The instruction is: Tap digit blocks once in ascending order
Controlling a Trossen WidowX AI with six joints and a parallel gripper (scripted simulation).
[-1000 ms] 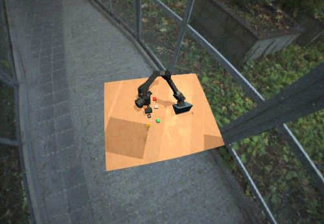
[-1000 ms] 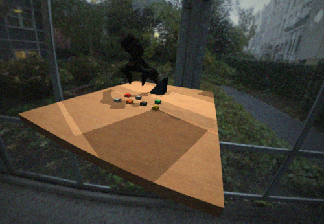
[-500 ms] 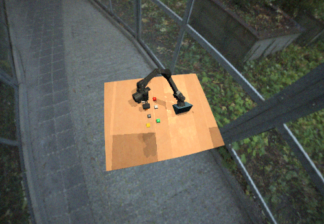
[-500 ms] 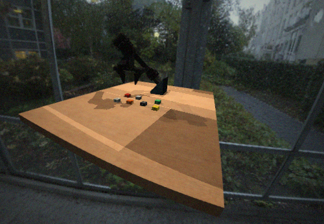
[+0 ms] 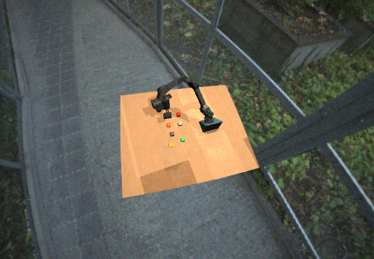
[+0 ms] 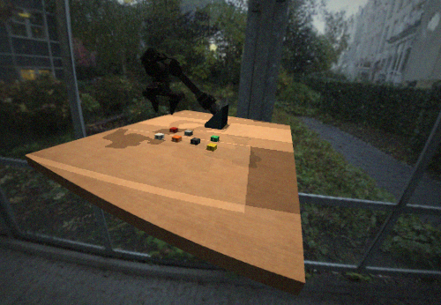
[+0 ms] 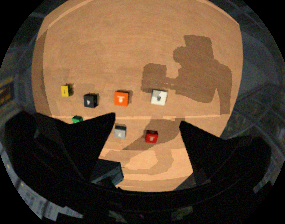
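Several small blocks lie on the wooden table: red, grey, white, orange, black, green and yellow. The digits are too small to read. My gripper is open and empty. It hangs well above the red and white end of the group. In the wrist view the green block is partly hidden by a finger.
The arm's base stands on the table to the right of the blocks. The arm's shadow falls on the table left of the white block. A metal fence and greenery surround the table.
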